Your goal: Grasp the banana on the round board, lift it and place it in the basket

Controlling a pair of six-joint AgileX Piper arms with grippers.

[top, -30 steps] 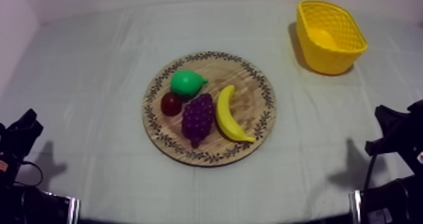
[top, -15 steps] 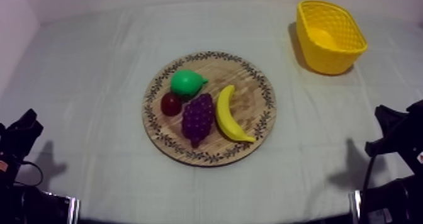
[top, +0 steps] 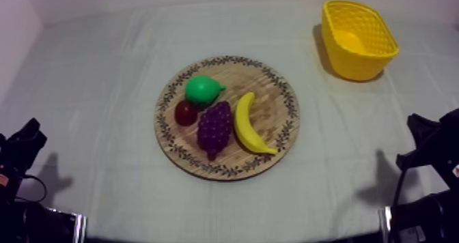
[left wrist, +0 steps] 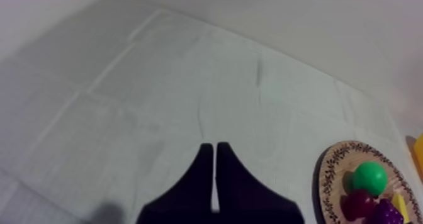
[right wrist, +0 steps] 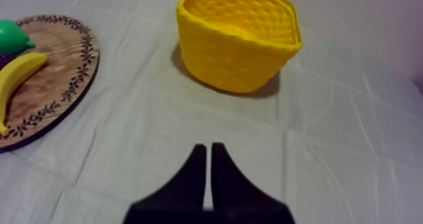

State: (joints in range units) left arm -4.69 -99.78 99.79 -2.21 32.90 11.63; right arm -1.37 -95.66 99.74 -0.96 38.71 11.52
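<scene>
A yellow banana (top: 248, 125) lies on the right half of the round wooden board (top: 280, 99) at the table's middle, beside a purple bunch of grapes (top: 214, 128). The banana (right wrist: 14, 83) also shows on the board (right wrist: 66, 72) in the right wrist view. The yellow basket (top: 358, 39) stands upright at the far right, and the basket (right wrist: 238, 45) is ahead of my right gripper (right wrist: 208, 149), which is shut on nothing. My left gripper (left wrist: 211, 150) is shut over bare cloth, well left of the board (left wrist: 333, 176). Both arms are at the table's front corners.
On the board also sit a green fruit (top: 203, 90) and a small red fruit (top: 185, 112), left of the grapes. Bare cloth lies between the board and the basket. A wall runs along the table's far edge.
</scene>
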